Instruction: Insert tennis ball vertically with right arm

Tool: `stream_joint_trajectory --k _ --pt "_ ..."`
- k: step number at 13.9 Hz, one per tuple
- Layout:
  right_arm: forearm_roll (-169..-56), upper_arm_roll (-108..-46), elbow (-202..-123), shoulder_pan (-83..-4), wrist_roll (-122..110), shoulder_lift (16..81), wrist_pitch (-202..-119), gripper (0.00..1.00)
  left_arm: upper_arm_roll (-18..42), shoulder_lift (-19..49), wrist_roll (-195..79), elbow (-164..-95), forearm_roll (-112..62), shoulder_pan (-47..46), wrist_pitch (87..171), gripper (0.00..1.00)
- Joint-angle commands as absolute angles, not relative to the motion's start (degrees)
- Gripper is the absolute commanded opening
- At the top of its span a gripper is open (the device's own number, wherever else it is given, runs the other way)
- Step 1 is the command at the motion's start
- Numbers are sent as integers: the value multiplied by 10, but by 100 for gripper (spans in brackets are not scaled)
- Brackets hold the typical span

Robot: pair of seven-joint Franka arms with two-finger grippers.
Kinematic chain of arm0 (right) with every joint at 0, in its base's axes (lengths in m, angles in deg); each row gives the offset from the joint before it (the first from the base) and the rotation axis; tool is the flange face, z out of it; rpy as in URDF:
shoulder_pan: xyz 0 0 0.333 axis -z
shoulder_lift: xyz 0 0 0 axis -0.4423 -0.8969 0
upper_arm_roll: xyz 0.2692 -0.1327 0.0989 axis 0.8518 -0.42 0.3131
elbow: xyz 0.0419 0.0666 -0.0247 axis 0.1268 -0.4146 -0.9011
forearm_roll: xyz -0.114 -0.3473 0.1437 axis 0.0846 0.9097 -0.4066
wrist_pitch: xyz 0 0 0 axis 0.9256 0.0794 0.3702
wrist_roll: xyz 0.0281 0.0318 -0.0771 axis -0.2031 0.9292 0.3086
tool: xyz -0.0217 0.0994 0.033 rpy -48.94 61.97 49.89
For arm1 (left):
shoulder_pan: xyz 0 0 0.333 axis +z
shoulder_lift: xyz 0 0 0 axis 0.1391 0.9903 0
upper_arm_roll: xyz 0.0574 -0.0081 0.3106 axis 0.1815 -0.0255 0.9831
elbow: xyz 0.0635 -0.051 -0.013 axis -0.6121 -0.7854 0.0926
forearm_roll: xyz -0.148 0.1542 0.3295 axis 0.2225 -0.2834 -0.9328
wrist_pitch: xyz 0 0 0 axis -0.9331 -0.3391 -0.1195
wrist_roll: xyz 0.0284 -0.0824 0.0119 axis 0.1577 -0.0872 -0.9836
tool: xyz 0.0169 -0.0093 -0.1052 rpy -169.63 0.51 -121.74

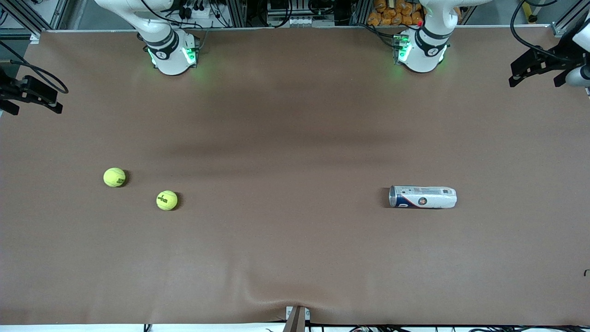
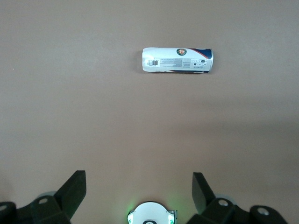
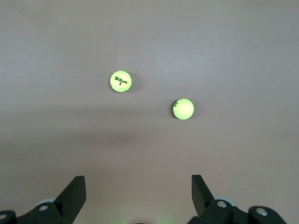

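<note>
Two yellow tennis balls lie on the brown table toward the right arm's end. One ball (image 1: pixel 114 177) is farther from the front camera; the other ball (image 1: pixel 167 200), marked Wilson, is nearer. Both show in the right wrist view, the Wilson ball (image 3: pixel 121 81) and the other ball (image 3: pixel 182 108). A white and blue ball can (image 1: pixel 422 197) lies on its side toward the left arm's end, its silver-rimmed mouth facing the balls; it also shows in the left wrist view (image 2: pixel 177 60). My right gripper (image 3: pixel 138 179) is open and empty, high over the table. My left gripper (image 2: pixel 138 179) is open and empty, high over the table.
The two arm bases (image 1: pixel 173 53) (image 1: pixel 421 50) stand along the table's edge farthest from the front camera. My black grippers with cables stick in at both ends of the table (image 1: pixel 27 94) (image 1: pixel 539 69). The table cloth bulges at the edge nearest the front camera (image 1: pixel 295 299).
</note>
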State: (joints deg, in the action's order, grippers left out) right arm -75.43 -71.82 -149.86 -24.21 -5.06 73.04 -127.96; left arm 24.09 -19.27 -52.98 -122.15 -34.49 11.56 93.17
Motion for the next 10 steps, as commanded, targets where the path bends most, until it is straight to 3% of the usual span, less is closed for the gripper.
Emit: stream_joint_trajectory --k 1,10 --pt "-752 -712 -1498 -232 -55 732 -1275 100 236 -199 -541 -1226 -350 119 926 100" --pt "-752 -712 -1498 -230 -56 732 -1275 100 233 -195 -540 -1247 -347 114 932 100"
